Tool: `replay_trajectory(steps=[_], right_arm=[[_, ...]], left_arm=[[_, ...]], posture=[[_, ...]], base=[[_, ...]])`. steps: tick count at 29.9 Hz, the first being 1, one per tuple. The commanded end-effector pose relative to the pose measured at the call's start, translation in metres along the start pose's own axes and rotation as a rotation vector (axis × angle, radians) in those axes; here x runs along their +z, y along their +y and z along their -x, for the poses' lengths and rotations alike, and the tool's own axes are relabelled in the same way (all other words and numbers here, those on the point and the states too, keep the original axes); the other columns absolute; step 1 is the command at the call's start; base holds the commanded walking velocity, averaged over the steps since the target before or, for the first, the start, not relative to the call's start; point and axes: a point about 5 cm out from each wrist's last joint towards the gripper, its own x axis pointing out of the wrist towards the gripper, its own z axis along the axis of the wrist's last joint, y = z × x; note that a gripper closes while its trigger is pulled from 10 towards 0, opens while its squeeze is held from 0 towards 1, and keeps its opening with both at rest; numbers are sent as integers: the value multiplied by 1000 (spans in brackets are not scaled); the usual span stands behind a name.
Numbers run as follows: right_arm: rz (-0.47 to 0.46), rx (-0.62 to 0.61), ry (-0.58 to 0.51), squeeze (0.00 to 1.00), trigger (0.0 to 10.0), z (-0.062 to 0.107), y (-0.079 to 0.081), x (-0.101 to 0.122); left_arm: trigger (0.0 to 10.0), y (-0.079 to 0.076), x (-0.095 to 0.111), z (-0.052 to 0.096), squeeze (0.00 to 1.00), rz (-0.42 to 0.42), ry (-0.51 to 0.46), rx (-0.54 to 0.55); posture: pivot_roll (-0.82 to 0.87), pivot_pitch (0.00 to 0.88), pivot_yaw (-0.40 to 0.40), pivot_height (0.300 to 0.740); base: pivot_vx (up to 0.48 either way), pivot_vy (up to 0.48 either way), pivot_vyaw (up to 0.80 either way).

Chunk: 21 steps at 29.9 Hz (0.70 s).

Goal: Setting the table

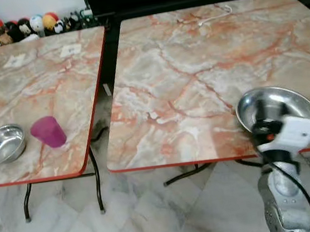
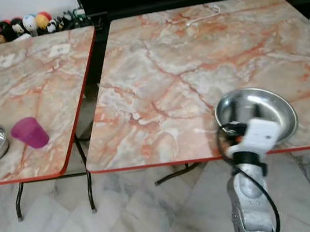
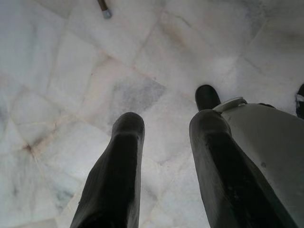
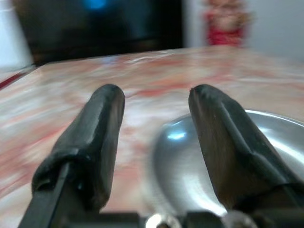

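Our right hand (image 4: 154, 102), fingers spread, sits at the near edge of the right table (image 1: 195, 72), over the near rim of a steel plate (image 1: 280, 104); one finger lies over the dish, the other beside it. Our left hand (image 3: 166, 128), fingers apart, hangs over the marble floor (image 3: 71, 71). Left table (image 1: 33, 79), near edge: purple cup (image 1: 48, 131) beside steel bowl (image 1: 1, 143).
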Motion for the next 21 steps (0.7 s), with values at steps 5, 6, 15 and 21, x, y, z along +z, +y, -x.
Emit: replay_trajectory(steps=[5,6,15,21], right_arm=[[57,193,9,0,10000,-1,2,4],[52,199,10,0,10000,-2,3,4],[13,218,9,0,10000,-1,15,3],[6,160,-1,0,10000,-10,12,5]], left_arm=[[10000,3,-13,3,0,55,40,37],[10000,3,-14,3,0,59,42,38],[10000,3,-16,4,0,61,51,37],[10000,4,-14,3,0,67,43,39]], posture=[[-156,24,65,740],[-155,19,66,740],[-149,1,67,740],[-136,44,72,740]], base=[[0,0,0],[0,0,0],[0,195,0],[0,480,0]])
